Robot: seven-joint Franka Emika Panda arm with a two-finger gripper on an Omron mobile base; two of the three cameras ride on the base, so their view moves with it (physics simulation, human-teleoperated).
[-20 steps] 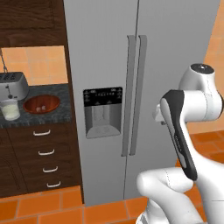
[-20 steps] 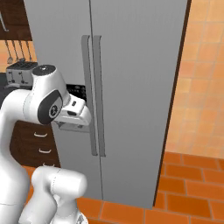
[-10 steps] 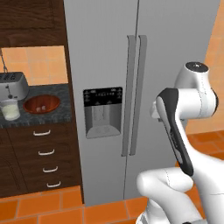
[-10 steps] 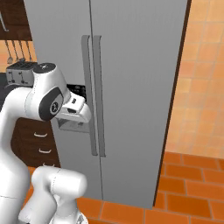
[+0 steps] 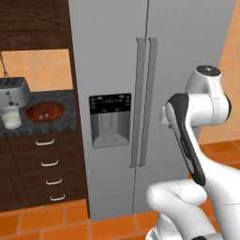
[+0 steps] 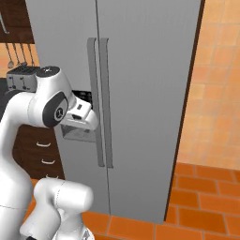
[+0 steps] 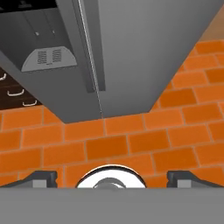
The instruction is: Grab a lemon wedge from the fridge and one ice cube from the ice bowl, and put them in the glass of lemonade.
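Simulated kitchen, orange tile floor. Left, on the dark counter [image 5: 70, 101]: glass of lemonade [image 5: 11, 117] beside ice bowl [image 5: 44, 111]. Centre: fridge [image 5: 187, 42], doors closed; its rigid vertical handles [image 5: 143, 101] likely offer the firmest hold. Near right: claw [image 7: 112, 177], fingers spread, empty.

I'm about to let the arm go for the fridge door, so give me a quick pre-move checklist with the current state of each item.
1. Fridge doors shut, so the handle pull comes first: ok, both doors are closed.
2. Gripper open and empty: ok, fingertips stand wide apart in the hand view with nothing between them.
3. Door handles within sight and unobstructed: ok, both long vertical handles are bare.
4. Gripper lined up with a handle: not ok, the hand view looks down at the floor tiles below the doors.
5. Lemon wedge located: cannot tell, doors closed.
6. Ice bowl and glass of lemonade standing on the counter: ok.
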